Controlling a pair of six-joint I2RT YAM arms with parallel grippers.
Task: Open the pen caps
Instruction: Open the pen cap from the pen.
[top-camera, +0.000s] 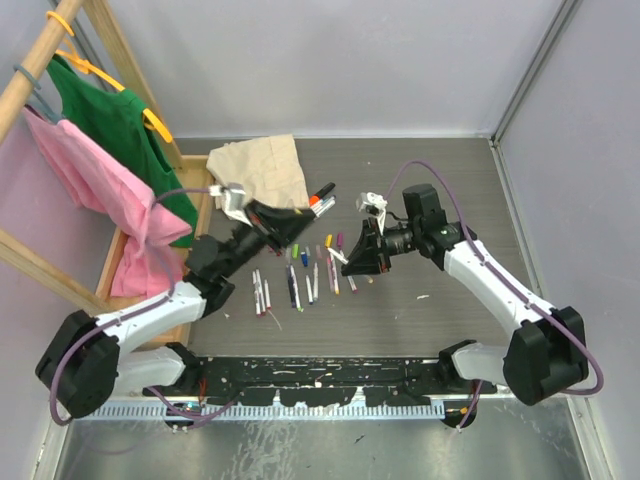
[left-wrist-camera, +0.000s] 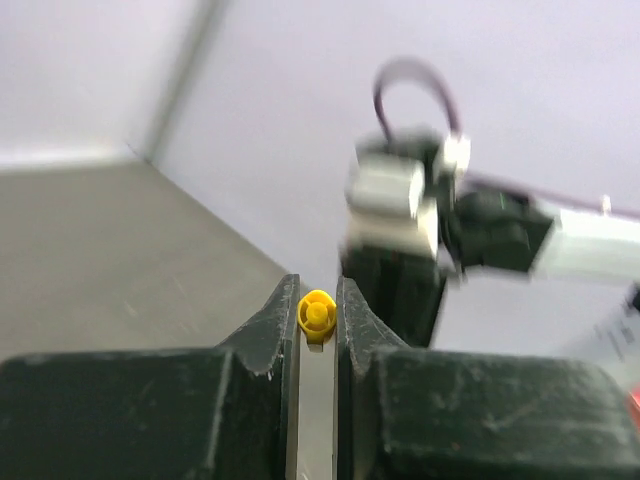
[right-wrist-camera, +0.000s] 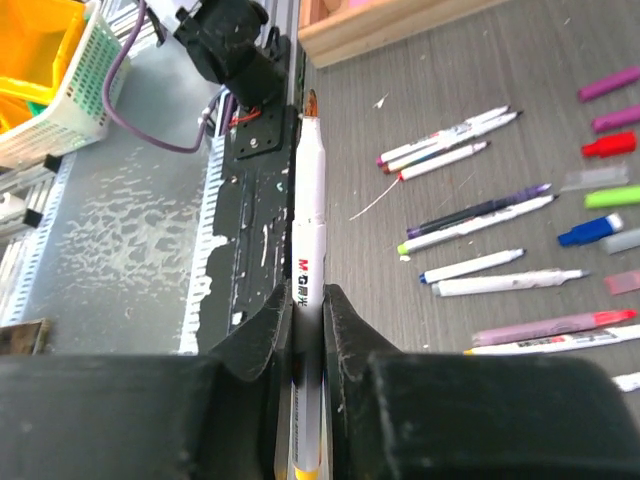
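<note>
My left gripper (left-wrist-camera: 317, 290) is shut on a small yellow pen cap (left-wrist-camera: 317, 314), seen end-on between the fingertips and held above the table. My right gripper (right-wrist-camera: 308, 292) is shut on a white-barrelled pen (right-wrist-camera: 307, 200) whose bare tip points away from the camera. In the top view the left gripper (top-camera: 296, 234) and right gripper (top-camera: 354, 262) hang facing each other over a row of uncapped pens (top-camera: 298, 284). Loose caps lie beside them: purple (right-wrist-camera: 608, 84), red (right-wrist-camera: 608, 146), green (right-wrist-camera: 612, 196) and blue (right-wrist-camera: 590, 232).
A thick black marker with an orange cap (top-camera: 320, 200) lies by a beige cloth (top-camera: 258, 170) at the back. A wooden rack (top-camera: 35, 60) with pink and green shirts stands at the left. A white basket (right-wrist-camera: 70, 95) sits off the table's near edge.
</note>
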